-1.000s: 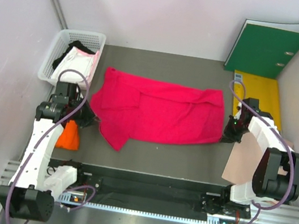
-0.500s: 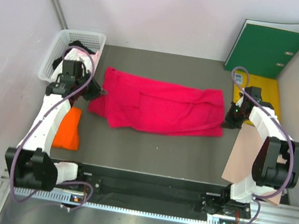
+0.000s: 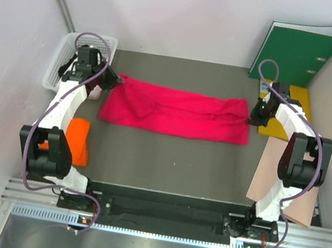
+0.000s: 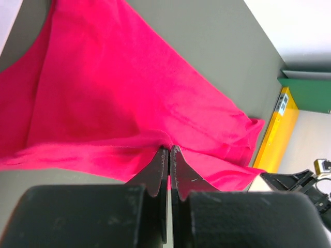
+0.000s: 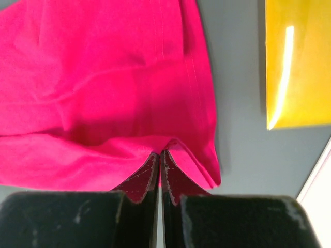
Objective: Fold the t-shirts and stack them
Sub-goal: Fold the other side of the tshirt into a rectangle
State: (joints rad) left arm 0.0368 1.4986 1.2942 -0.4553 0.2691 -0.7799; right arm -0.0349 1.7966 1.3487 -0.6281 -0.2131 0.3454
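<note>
Two pincers, both clenched on magenta-red t-shirt (image 3: 177, 112). Basket (image 3: 103, 40) contents mostly hidden behind left arm. Orange t-shirt (image 3: 77, 141) partly covered by same arm, well behind left gripper (image 4: 169, 151). Left gripper pinches shirt's far left edge, right gripper (image 5: 160, 153) far right edge. Shirt lies as flat band between them, fabric bunching at shut tips. Both arms stretched forward from bases.
</note>
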